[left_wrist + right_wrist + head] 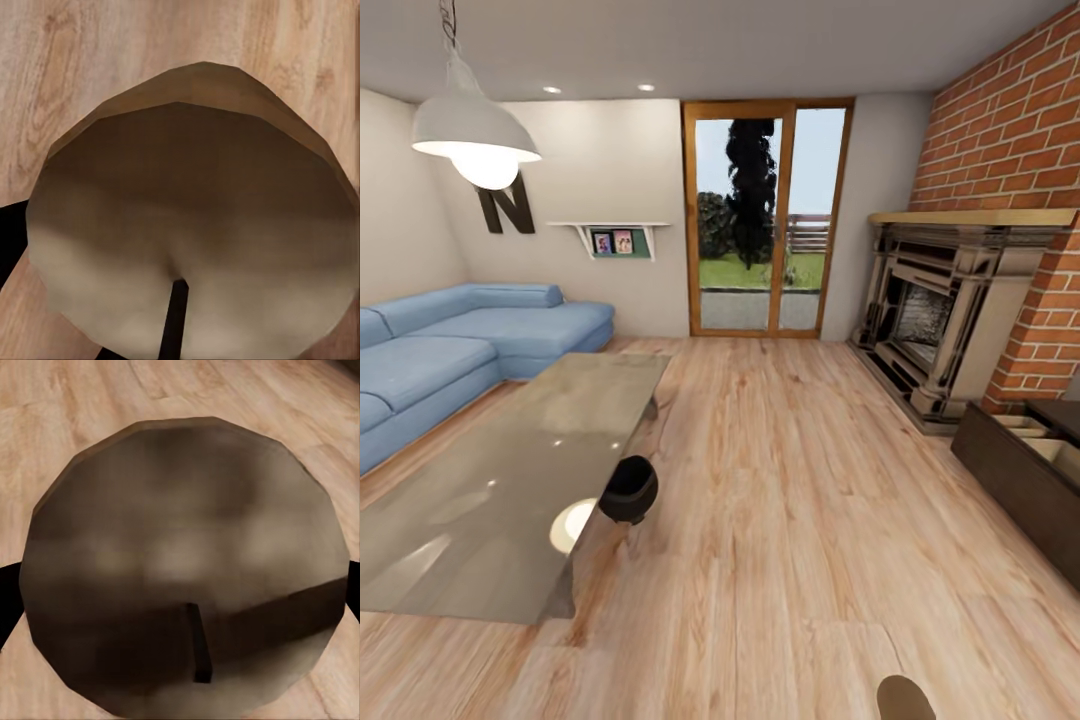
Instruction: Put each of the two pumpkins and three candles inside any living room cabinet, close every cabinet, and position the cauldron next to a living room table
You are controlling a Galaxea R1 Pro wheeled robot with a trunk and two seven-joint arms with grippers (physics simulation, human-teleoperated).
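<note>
A tan-olive candle (187, 225) with a dark wick sits right in front of the left wrist camera, and a dark finger (7, 240) of my left gripper (180, 247) shows at its side. A second candle (187, 562) looks the same in the right wrist view, held in my right gripper (180, 585) with black fingers (352, 592) at both sides. Its rounded top (905, 698) pokes in at the head view's bottom edge. The black cauldron (628, 490) stands on the floor against the grey table (480, 500). The dark cabinet (1010, 480) at right has drawers open. The pumpkins are out of view.
A blue sofa (450, 350) runs along the left wall behind the table. The stone fireplace (950, 320) stands against the brick wall at right, just beyond the cabinet. A glass door (765, 230) is at the far end. Wide wooden floor (790, 500) lies between table and cabinet.
</note>
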